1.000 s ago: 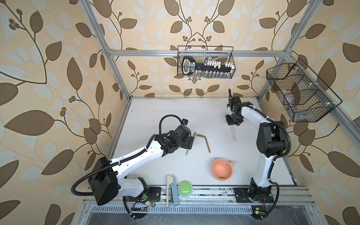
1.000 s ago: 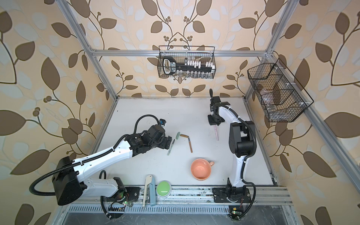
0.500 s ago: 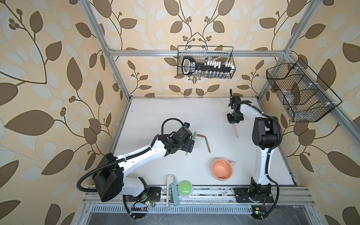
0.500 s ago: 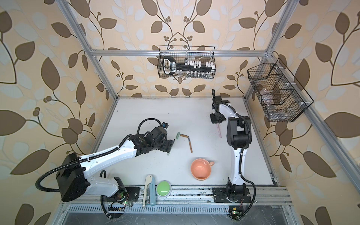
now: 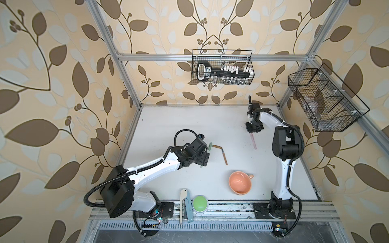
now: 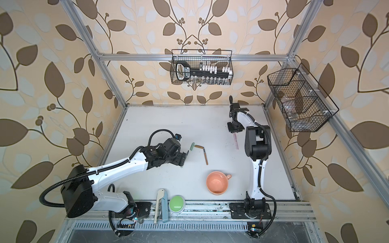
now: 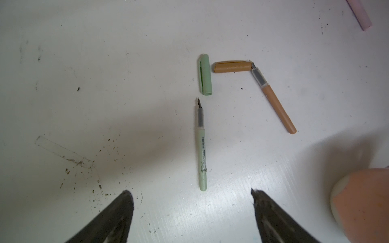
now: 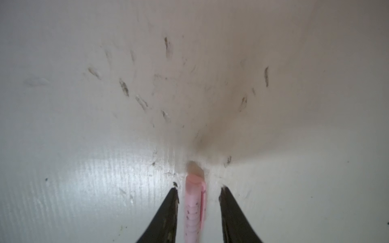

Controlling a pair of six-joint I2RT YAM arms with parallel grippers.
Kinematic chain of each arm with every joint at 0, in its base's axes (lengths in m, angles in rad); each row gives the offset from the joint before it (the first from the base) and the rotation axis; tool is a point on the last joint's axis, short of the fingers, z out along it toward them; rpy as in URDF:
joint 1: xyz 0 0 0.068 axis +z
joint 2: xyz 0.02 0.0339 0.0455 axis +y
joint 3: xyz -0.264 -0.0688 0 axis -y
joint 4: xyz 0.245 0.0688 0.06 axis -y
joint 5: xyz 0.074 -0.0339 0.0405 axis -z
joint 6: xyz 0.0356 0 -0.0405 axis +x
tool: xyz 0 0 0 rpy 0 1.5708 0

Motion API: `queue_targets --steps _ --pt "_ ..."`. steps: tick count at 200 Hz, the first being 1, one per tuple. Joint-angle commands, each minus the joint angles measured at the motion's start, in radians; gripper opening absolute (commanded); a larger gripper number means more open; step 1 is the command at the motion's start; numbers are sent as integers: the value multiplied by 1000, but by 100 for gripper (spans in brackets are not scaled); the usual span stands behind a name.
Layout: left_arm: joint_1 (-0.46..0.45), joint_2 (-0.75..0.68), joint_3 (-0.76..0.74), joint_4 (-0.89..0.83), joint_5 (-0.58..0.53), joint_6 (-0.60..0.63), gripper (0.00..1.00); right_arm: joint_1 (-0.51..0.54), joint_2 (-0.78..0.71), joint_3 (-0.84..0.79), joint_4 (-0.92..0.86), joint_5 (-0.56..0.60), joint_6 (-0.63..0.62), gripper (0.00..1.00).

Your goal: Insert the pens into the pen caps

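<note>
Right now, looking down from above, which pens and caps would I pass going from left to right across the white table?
In a top view: green pen (only its end shows) → green cap → tan cap → tan pen → pink pen.

Left arm extends from 7 o'clock toward centre, left gripper spread wide; right arm extends toward 1 o'clock, right gripper jaws parted

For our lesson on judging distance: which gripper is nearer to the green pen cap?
Left. The left gripper hangs just beside the green pen cap; the right gripper stands far off, at the pink pen.
</note>
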Motion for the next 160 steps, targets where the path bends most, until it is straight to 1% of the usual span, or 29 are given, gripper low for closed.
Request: queue_targets --steps 1,15,32,49,69,88,98,112,134,149,160 --pt "-8 -20 -10 -20 -13 -7 89 36 -170 -16 44 4 3 41" --pt "-8 -26 -21 -23 1 -8 86 59 -257 -85 116 -58 7 43" --pt "-8 -40 -41 -23 10 -17 86 84 -385 -228 251 -194 27 46" --pt "-8 -58 -60 -24 -9 -41 86 114 -518 -376 367 -318 81 47" --pt "-8 -72 -80 -7 -8 -48 86 176 -681 -591 532 -388 149 50" --pt "-9 -69 -89 15 -22 -41 88 232 -803 -747 666 -447 229 51" --pt "-9 -55 -91 28 -29 -42 88 256 -848 -808 721 -458 279 51" --pt "-9 -30 -81 30 -30 -42 87 295 -894 -859 745 -451 320 51" --pt "-9 1 -74 39 -16 -55 86 360 -933 -887 721 -392 318 52" --pt "-10 21 -71 43 2 -59 86 378 -964 -911 715 -368 326 52" --pt "-9 39 -64 44 11 -61 86 385 -1007 -947 741 -342 341 52"
